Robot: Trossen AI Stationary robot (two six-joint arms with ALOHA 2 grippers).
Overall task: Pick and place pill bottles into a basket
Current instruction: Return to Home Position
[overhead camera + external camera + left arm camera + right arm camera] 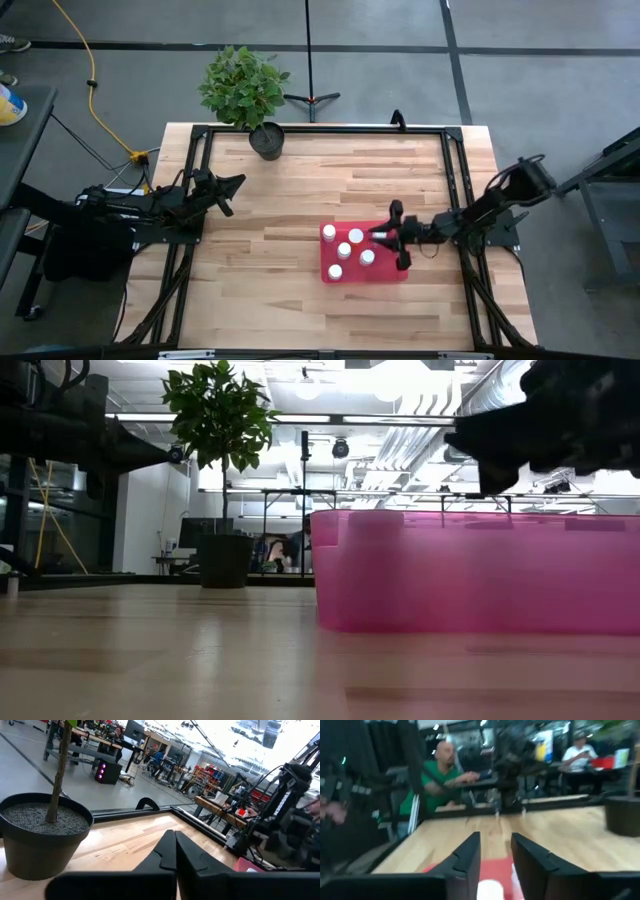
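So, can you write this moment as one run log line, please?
right gripper closing, over right end of tray | six bottles visible in tray | left gripper shut, idle, far left of tray

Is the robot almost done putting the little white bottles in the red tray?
Almost. Six small white pill bottles stand inside the shallow translucent red plastic tray, and none shows on the wooden table. Nothing is in hand: the right gripper is closing over the tray's right side; the left gripper waits shut at the table's left. Probably only pulling the right arm back is left.
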